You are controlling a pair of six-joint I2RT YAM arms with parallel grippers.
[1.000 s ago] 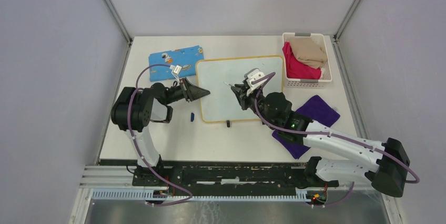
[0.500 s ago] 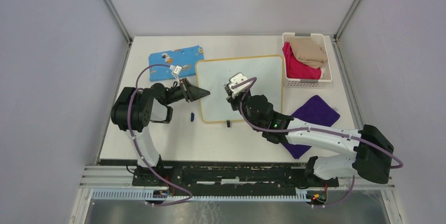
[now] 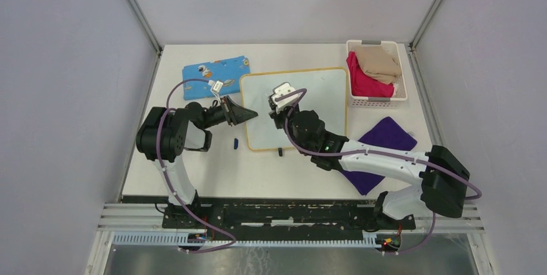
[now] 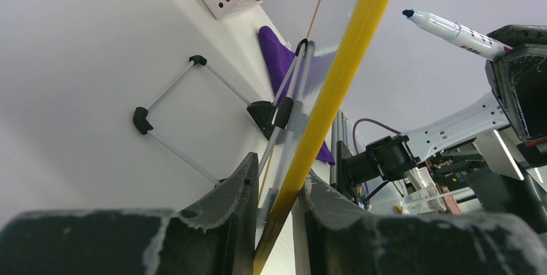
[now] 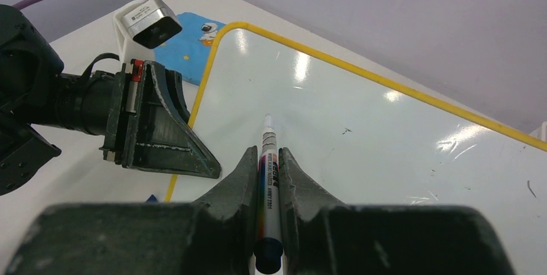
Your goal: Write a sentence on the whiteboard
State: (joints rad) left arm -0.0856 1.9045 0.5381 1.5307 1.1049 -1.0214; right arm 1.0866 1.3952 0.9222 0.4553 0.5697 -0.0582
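**Whiteboard gripped at one edge, marker held over its face.**
The whiteboard, white with rounded corners and a thin yellow rim, lies mid-table between a blue patterned cloth and a white basket; its face shows glare and a few tiny specks. The left gripper pinches its left rim; the right gripper clamps a marker.

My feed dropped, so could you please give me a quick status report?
Left jaws shut on whiteboard rim. Right jaws shut on marker, tip over board. No words visible yet. Nothing blocking the marker.
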